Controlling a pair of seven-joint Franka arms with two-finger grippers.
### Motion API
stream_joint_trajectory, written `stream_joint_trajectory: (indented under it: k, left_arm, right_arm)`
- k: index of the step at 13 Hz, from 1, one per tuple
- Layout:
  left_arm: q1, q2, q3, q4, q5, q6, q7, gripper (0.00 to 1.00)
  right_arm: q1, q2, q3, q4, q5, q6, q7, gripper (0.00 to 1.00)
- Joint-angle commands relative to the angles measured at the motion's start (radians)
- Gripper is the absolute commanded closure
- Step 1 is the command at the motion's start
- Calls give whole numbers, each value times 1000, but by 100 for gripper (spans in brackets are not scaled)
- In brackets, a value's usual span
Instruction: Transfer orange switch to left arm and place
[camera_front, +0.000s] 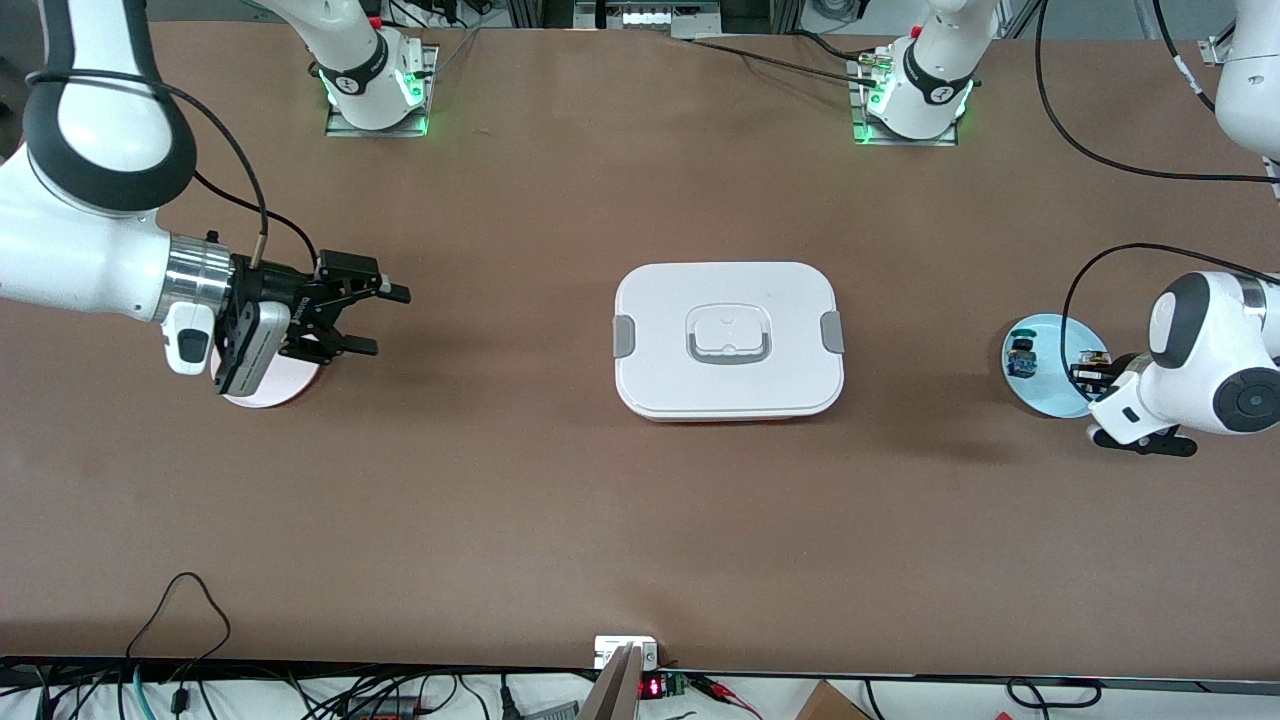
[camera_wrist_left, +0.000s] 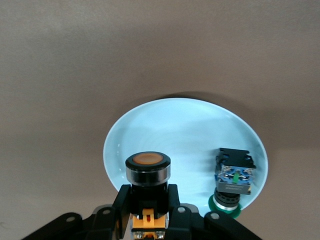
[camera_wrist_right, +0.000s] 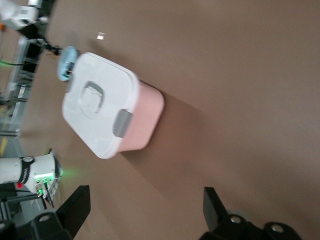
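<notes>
The orange switch (camera_wrist_left: 148, 170), a black cylinder with an orange cap, sits between the fingers of my left gripper (camera_wrist_left: 148, 194), which is shut on it. This happens over the light blue plate (camera_front: 1040, 388) at the left arm's end of the table. In the front view the left gripper (camera_front: 1085, 372) is mostly hidden by its own wrist. The white box (camera_front: 728, 340) with grey clips stands at mid-table. My right gripper (camera_front: 390, 320) hangs open and holds nothing, over a pink plate (camera_front: 280, 388) at the right arm's end. The right wrist view shows the box (camera_wrist_right: 100, 110) ahead of the right gripper (camera_wrist_right: 146, 196).
A second small switch with blue (camera_wrist_left: 232, 175) lies on the light blue plate (camera_wrist_left: 185, 130), beside the held one. Cables run along the table edge nearest the front camera. Bare brown tabletop surrounds the box.
</notes>
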Motion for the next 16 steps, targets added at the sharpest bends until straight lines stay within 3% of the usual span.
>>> stream_joint_trajectory:
  k: [1, 4, 8, 11, 12, 13, 14, 15, 16]
  left_arm:
    - [5, 26, -8, 19, 39, -4, 19, 96]
    - [19, 54, -8, 19, 39, -2, 19, 94]
    - [22, 77, -2, 19, 41, 33, 19, 85]
    - [21, 88, 18, 19, 76, 70, 28, 66]
    - [21, 92, 18, 21, 84, 72, 31, 55]
    - [21, 92, 18, 22, 85, 70, 31, 42]
    - [21, 86, 16, 24, 84, 70, 31, 14]
    - [24, 83, 15, 44, 82, 64, 40, 0]
    - [21, 79, 12, 73, 70, 56, 57, 0]
  right_arm:
    - [7, -6, -5, 40, -190, -92, 299, 0]
    - [10, -5, 3, 77, -412, -250, 570, 0]
    - [37, -15, 14, 152, -734, -303, 561, 0]
    - [19, -8, 8, 220, -856, -280, 561, 0]
    - [10, -14, 8, 221, -867, -289, 577, 0]
    - [-40, -23, 8, 221, -808, -289, 582, 0]
    - [-115, -32, 9, 221, -715, -278, 578, 0]
    - [-169, -46, 11, 221, -641, -278, 567, 0]
    - [-176, -55, 11, 221, -635, -283, 570, 0]
